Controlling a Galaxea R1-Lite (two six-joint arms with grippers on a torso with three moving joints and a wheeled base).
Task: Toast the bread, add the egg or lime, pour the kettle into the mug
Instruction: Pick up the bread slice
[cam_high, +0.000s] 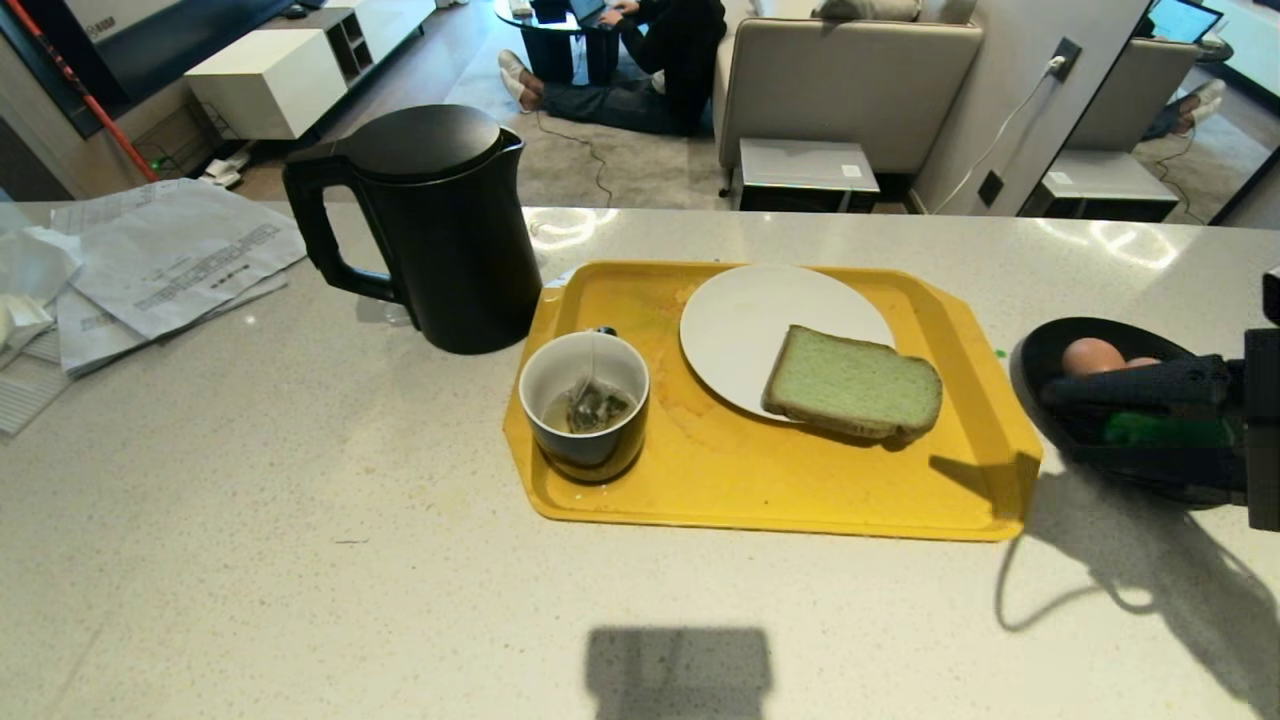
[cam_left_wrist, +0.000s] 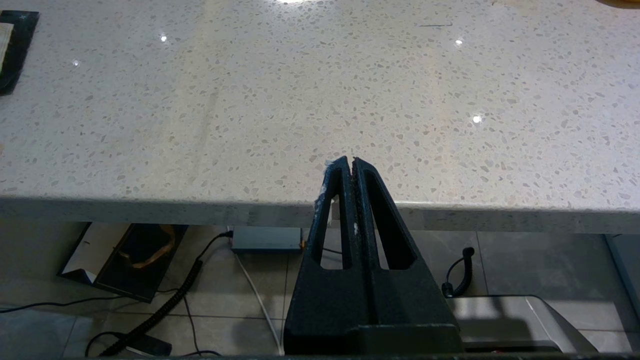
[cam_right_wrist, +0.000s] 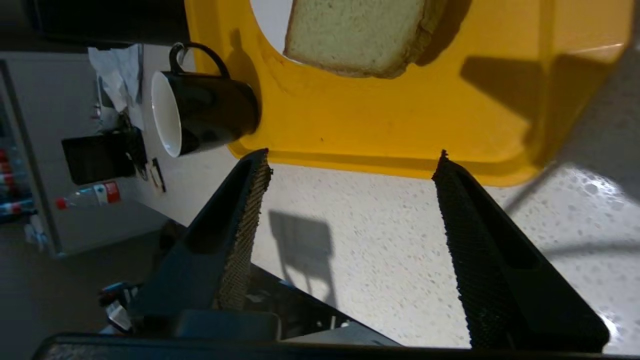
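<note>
left gripper (cam_left_wrist: 352, 162): parked low at the worktop's (cam_high: 300, 520) near edge, jaws pressed together, holding nothing
right gripper (cam_right_wrist: 350, 160): over at the right end, jaws wide apart and empty, pointing at the tray's near rim
tray (cam_high: 760, 490): yellow, mid-worktop
mug (cam_high: 585, 405): near-left corner of the tray, teabag sitting inside
bread (cam_high: 852, 385): pale green slice, half on the white plate (cam_high: 740, 320), half hanging off
bowl (cam_high: 1040, 360): dark, just right of the tray, egg (cam_high: 1090, 355) inside, lime (cam_high: 1160, 430) mostly hidden behind the arm
kettle (cam_high: 440, 230): black, just left of the tray's far corner
papers (cam_high: 170, 260): far left
</note>
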